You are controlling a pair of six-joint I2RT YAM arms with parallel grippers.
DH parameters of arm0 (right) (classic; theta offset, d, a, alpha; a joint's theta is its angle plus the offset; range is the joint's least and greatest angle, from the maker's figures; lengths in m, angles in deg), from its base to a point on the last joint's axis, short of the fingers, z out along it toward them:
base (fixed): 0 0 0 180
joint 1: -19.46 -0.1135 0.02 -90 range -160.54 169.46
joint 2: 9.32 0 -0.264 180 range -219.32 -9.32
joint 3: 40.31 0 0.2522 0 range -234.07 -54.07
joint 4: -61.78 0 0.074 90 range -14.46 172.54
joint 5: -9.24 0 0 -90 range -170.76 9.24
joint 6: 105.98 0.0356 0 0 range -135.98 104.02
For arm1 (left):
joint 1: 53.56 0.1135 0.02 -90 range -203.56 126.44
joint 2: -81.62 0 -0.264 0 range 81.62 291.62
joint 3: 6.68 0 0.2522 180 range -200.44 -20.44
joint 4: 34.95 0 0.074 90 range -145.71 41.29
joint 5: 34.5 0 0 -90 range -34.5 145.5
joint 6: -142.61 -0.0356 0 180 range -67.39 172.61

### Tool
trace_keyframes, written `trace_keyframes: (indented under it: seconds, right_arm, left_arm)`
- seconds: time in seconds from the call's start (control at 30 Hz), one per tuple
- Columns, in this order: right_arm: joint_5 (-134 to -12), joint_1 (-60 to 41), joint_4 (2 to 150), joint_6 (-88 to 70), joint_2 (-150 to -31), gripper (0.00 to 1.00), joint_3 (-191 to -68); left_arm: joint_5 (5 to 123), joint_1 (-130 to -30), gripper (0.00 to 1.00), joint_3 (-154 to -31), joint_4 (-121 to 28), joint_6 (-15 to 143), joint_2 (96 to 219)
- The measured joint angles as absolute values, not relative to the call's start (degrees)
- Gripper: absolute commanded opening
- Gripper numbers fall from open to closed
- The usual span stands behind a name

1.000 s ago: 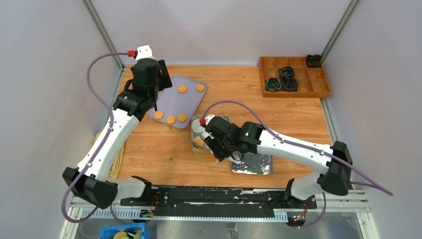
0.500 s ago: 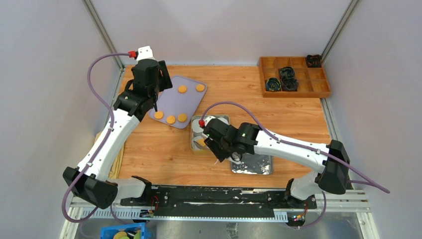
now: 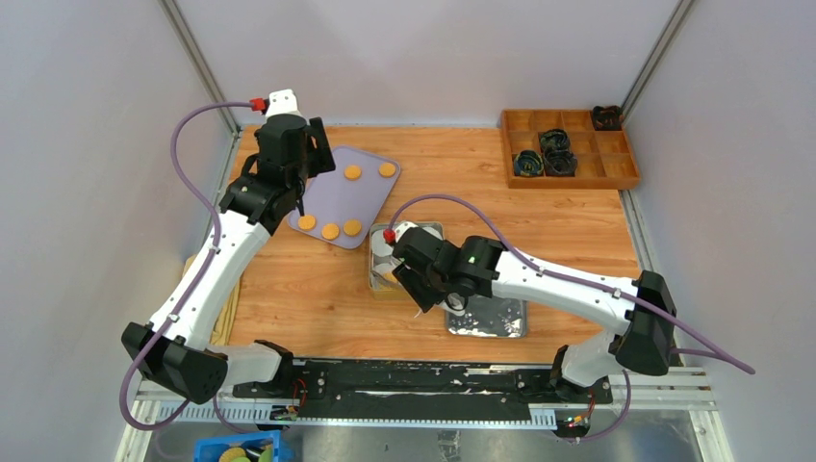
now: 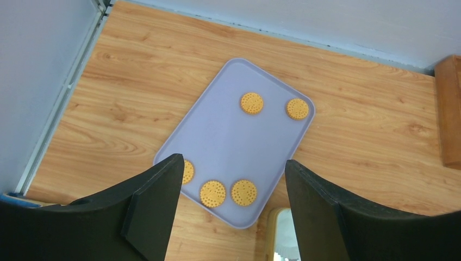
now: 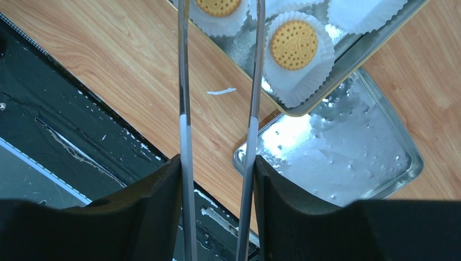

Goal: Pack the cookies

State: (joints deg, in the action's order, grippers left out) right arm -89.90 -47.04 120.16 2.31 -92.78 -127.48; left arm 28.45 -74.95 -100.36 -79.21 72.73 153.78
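Observation:
Several round orange cookies [image 4: 252, 103] lie on a lavender tray [image 4: 234, 136], two at its far end and three at its near end [image 3: 330, 231]. My left gripper [image 4: 232, 168] hovers high by the tray's far left corner, open and empty. My right gripper [image 5: 217, 163] is shut on metal tongs [image 5: 184, 81]. The tong blades reach into the square tin [image 3: 424, 228], where they straddle a cookie [image 5: 217, 5] lying in a white paper cup. A second cookie [image 5: 294, 44] rests in the cup beside it.
The tin's silver lid [image 3: 486, 318] lies flat just right of the tin, near the front edge. A wooden compartment box [image 3: 568, 146] with dark items stands at the back right. A blue bin [image 3: 236, 449] sits below the table's front.
My right arm has crept slightly to the left with the tongs over the tin. The left arm and the tray cookies have not moved.

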Motion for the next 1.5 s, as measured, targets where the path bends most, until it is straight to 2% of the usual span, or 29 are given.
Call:
trace_keyframes:
  seconds: [0.33, 0.63, 1.17, 1.5]
  right_arm:
    - [-91.96, -47.07, 120.24, 1.85, -92.74, 0.5, -128.94]
    - [-98.36, -46.02, 118.76, -2.68, -94.0, 0.51, -138.15]
    - [-94.12, -31.5, 110.56, -10.2, -124.45, 0.45, -158.69]
    - [-87.7, -27.64, 108.57, -10.92, -132.78, 0.5, -169.2]
  left_arm:
    - [29.04, -74.95, 0.75, -100.36, -79.21, 72.58, 153.34]
    - [29.37, -74.95, 0.75, -100.36, -78.84, 72.56, 153.23]
    - [28.69, -74.95, 0.75, -100.36, -77.94, 71.66, 153.08]
    - [27.12, -74.95, 0.75, -100.36, -77.51, 71.01, 152.36]
